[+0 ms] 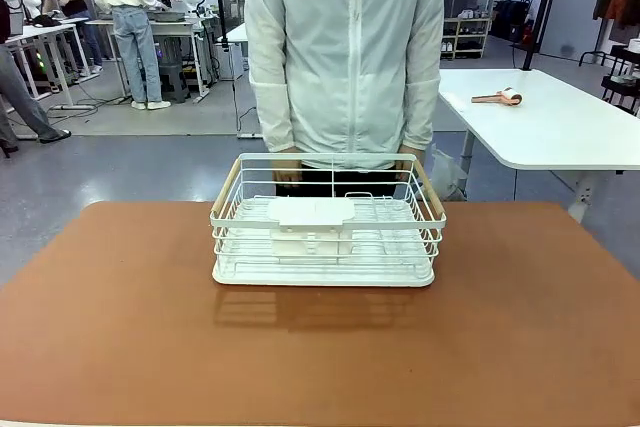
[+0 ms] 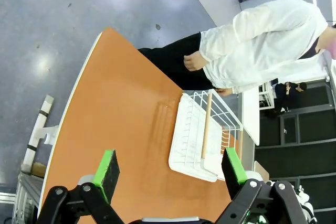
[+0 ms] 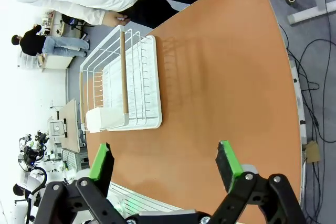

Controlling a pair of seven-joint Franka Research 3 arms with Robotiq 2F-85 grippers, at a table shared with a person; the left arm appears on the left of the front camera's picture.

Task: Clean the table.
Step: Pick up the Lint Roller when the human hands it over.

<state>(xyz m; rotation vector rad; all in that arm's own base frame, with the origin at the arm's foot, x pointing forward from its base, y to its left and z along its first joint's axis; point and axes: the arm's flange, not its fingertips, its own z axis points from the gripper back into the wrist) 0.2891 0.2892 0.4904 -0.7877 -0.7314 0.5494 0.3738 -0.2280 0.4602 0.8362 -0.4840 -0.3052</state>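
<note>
Nearest to me, the left gripper (image 2: pixel 170 167) hangs above my side of the table (image 2: pixel 121 119). Its green-padded fingers (image 2: pixel 107 169) are spread wide with nothing between them. The right gripper (image 3: pixel 164 163) hangs the same way over the table (image 3: pixel 220 77), fingers (image 3: pixel 228 162) wide apart and holding nothing.

From the front camera, the reddish-brown table (image 1: pixel 120 327) fills the lower half of the picture, and its near part is bare. A white wire basket (image 1: pixel 400 221) sits on it, centred left to right and towards the far edge. The basket stands on a white tray and has a light wooden handle (image 1: pixel 226 185) at each end. A white box (image 1: pixel 311 212) rests inside against the near wall.

The right wrist camera adds a slanted look at the basket (image 3: pixel 94 56), the box (image 3: pixel 100 119) and both handles (image 3: pixel 124 72). It also takes in cables (image 3: pixel 315 114) on the grey floor beside the table. The left wrist camera catches the basket (image 2: pixel 231 116) from its other side.

Just beyond the basket a person (image 1: pixel 345 57) in a white zip jacket stands at the far edge, hands (image 1: pixel 287 169) low by the far rim. Behind, to the right, a white-topped table (image 1: pixel 540 137) carries a small brown-and-white item (image 1: pixel 498 97).
</note>
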